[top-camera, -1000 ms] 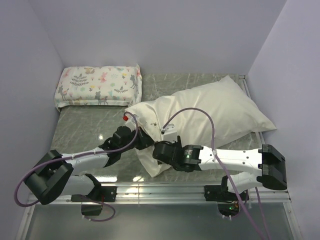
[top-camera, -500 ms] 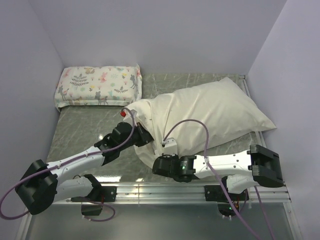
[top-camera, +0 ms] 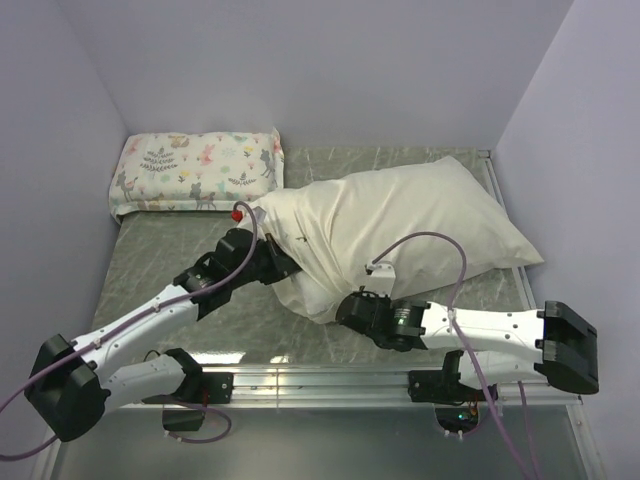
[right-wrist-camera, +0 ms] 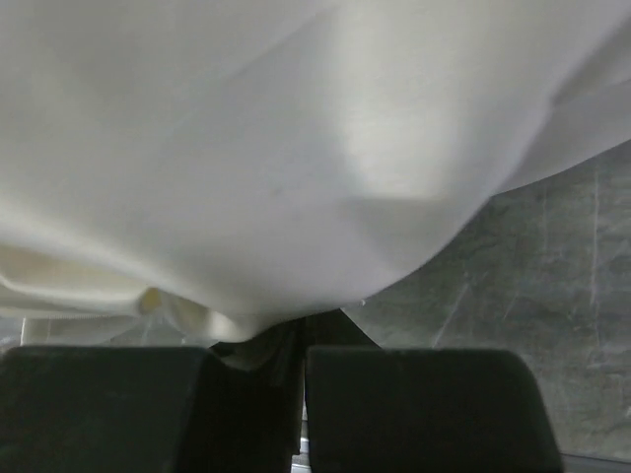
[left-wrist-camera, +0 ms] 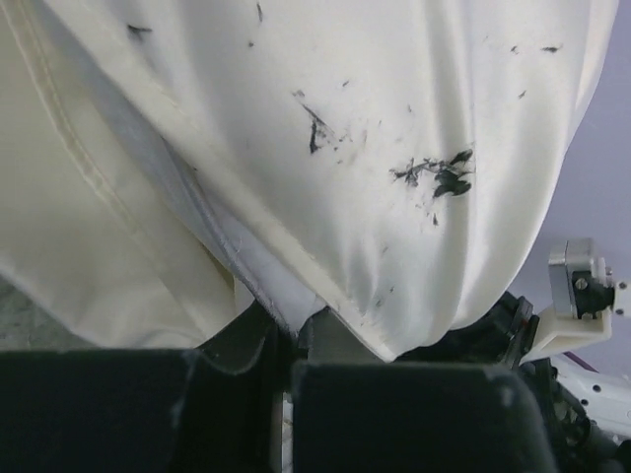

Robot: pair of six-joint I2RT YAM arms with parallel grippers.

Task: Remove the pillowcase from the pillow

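Our left fingers [left-wrist-camera: 128, 414] and right fingers [right-wrist-camera: 424, 409] clench the wrinkly, faintly glossy cream pillowcase [top-camera: 400, 225] at its near-left end.

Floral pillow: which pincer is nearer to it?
Left. The left pincer sits just near-right of the floral pillow; the right pincer is farther off, at the near edge of the pillowcase.

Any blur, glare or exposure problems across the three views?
Top external: sharp, evenly lit, glare streak on the table near its front edge. Left wrist: pillowcase fills frame, slightly soft. Right wrist: fabric close and blurred, fingers underexposed black.
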